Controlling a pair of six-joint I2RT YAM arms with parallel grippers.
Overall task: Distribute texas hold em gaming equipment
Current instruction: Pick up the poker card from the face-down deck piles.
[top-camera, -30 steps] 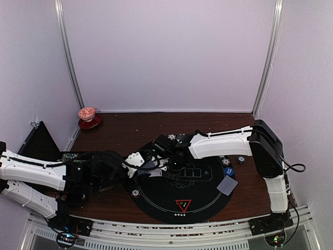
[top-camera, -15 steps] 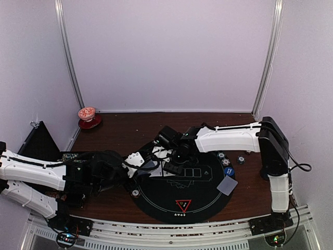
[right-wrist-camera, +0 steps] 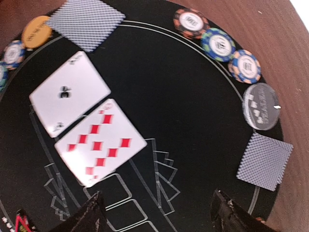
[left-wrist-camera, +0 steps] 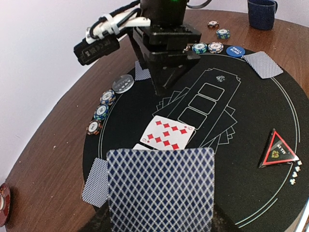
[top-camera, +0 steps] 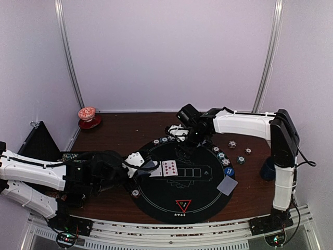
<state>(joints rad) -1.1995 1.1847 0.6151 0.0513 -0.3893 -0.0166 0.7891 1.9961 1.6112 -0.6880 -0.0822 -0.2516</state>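
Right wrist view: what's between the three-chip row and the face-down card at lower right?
A grey disc, lying flat on the rim of the mat, sits between the chips and that card. The left wrist view shows it too.

On my screen the round mat point(top-camera: 203, 192) carries two face-up cards point(right-wrist-camera: 99, 142) left of its centre and the triangle marker point(top-camera: 183, 204) at its near edge. A face-down card point(top-camera: 227, 185) lies on its right rim, chips point(top-camera: 221, 154) line its far-right rim, and the mug point(top-camera: 268, 169) stands off it to the right.
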